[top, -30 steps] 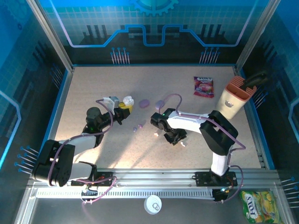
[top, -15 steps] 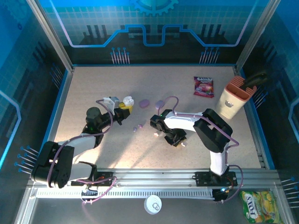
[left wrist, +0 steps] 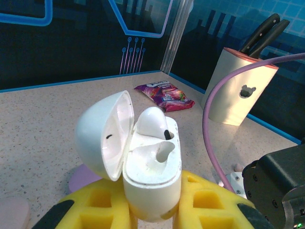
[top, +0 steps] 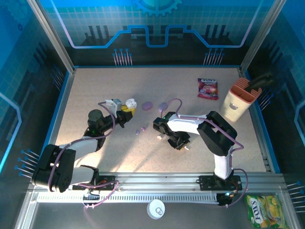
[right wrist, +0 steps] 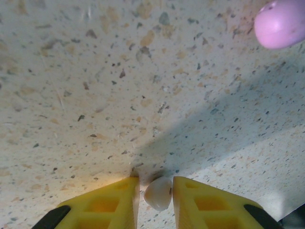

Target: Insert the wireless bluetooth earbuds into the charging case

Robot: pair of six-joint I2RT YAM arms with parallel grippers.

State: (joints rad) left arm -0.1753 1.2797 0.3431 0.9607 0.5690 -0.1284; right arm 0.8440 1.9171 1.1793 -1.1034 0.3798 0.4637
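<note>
My left gripper is shut on the white charging case, held upright off the table. Its lid hangs open to the left. One white earbud sits in the far socket and the near socket is bare. From above, the case is left of centre. My right gripper is down on the table, its yellow fingers still part open around a small white earbud. In the top view this gripper is at mid-table. Two tiny purple earbuds lie between the arms.
Two lilac oval cases lie behind the grippers, and a pink rounded piece lies ahead of the right one. A candy packet and a knife block stand at the back right. A purple cable loops near the case.
The right gripper has narrowed around the white earbud, and its elbow has shifted slightly left. The left arm and the case have not moved.
</note>
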